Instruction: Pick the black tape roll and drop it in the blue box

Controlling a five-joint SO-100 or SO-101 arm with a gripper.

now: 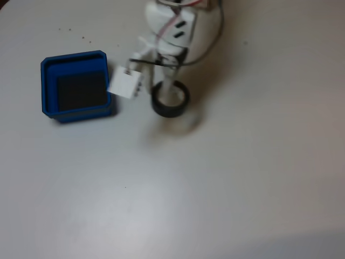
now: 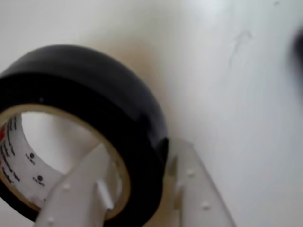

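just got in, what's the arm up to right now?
The gripper has the tape roll pinched through its wall, one finger inside the core and the other outside. In the fixed view the roll hangs just above the table, its shadow beneath it. The blue box sits to its left there, with nothing in it.

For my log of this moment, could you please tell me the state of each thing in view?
black tape roll: gripped through its wall, one finger inside the core, one outside.
claw: shut on the roll's wall.
blue box: upright, open, nothing inside, left of the roll in the fixed view.
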